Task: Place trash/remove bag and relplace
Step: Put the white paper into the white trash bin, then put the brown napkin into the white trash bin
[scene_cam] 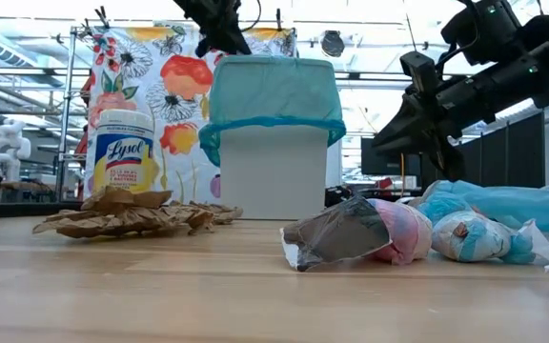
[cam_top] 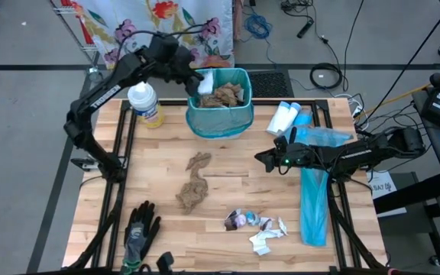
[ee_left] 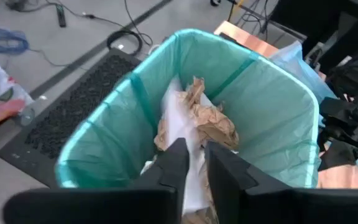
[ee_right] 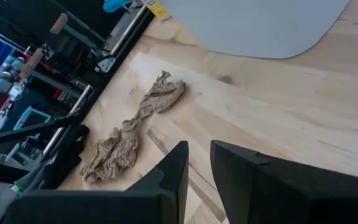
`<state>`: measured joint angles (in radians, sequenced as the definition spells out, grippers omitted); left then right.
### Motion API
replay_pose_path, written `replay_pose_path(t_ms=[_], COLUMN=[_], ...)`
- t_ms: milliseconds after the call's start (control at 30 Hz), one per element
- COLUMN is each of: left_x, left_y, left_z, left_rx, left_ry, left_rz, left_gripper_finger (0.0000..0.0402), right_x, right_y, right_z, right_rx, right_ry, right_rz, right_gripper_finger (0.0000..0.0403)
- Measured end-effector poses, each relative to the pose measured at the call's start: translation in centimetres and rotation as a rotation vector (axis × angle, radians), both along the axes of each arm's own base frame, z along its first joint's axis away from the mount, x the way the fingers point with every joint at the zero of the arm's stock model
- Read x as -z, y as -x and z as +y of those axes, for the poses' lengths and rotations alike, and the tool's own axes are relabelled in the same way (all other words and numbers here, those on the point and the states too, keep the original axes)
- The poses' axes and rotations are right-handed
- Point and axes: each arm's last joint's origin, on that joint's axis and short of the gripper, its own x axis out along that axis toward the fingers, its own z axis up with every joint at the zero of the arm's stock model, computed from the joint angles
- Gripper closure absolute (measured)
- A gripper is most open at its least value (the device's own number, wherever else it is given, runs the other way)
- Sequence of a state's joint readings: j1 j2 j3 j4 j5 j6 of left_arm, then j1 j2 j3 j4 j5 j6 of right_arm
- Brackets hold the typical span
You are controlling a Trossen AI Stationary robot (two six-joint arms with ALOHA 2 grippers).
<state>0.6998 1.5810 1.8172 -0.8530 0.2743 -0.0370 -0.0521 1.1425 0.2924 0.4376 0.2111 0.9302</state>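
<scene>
High view first: I see the trash in three lots. Crumpled brown paper towels and a white tissue scrap sit inside the teal-lined bin at upper centre of the frame; one more brown paper towel lies loose on the wooden table at mid-frame, twisted and creased; and a cluster of white scraps and shiny wrapper balls lies lower right of centre. My left gripper hangs over the bin's upper-left rim, close by the white tissue. From the left wrist view its fingers stand slightly parted, with brown paper just beyond the tips inside the liner; I cannot tell whether the white tissue touches the fingers. My right gripper hovers right of centre, near the bin's lower-right corner and well apart from the loose brown towel to its left. In the right wrist view its fingers show a narrow gap and pinch nothing, with the towel lying on the wood farther off.
</scene>
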Motion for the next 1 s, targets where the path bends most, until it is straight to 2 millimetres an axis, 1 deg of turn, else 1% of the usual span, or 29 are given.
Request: replay_pose_path(t_ms=[100, 200, 300, 367, 433, 533, 600, 700, 833, 933, 1000], left_x=[0.2, -0.1, -1.0, -1.7, -2.2, -2.0, -1.4, 0.5, 3.9, 6.5, 8.3], left_y=[-0.1, 0.4, 1.4, 2.2, 2.7, 3.3, 3.4, 3.7, 3.8, 4.4, 4.8], left_z=[0.2, 0.0, -1.0, -2.1, -3.2, -5.0, -6.3, -8.4, -11.7, -14.5, -16.4], left_rx=[0.005, 0.015, 0.014, 0.024, 0.045, 0.06, 0.035, -0.032, -0.094, -0.128, -0.143], left_ry=[0.007, -0.01, -0.012, -0.014, -0.012, 0.028, 0.051, 0.096, 0.184, 0.263, 0.32], left_rz=[0.0, 0.005, 0.0, -0.003, 0.0, 0.027, 0.045, 0.091, 0.105, 0.075, 0.065], left_gripper_finger=[0.0307, 0.029, 0.0285, 0.0285, 0.0285, 0.0284, 0.0284, 0.0284, 0.0284, 0.0284, 0.0284], right_x=[0.0, 0.0, 0.0, -0.2, -1.0, -3.2, -4.8, -7.8, -12.1, -15.2, -16.6], right_y=[0.0, 0.0, 0.0, 0.0, -0.2, -1.0, -1.7, -2.5, -2.8, -2.6, -2.4], right_z=[0.0, 0.0, 0.0, 0.1, 0.2, 0.6, 0.8, 1.3, 1.9, 2.4, 2.9], right_rx=[0.004, 0.002, -0.014, -0.037, -0.068, -0.123, -0.175, -0.274, -0.37, -0.426, -0.474], right_ry=[-0.009, -0.01, 0.018, 0.063, 0.119, 0.221, 0.292, 0.378, 0.463, 0.485, 0.48], right_rz=[-0.004, -0.004, 0.003, 0.008, -0.002, -0.027, 0.025, 0.149, 0.264, 0.276, 0.292], right_gripper_finger=[0.0344, 0.0344, 0.0344, 0.0344, 0.0344, 0.0344, 0.0344, 0.0344, 0.0344, 0.0344, 0.0344])
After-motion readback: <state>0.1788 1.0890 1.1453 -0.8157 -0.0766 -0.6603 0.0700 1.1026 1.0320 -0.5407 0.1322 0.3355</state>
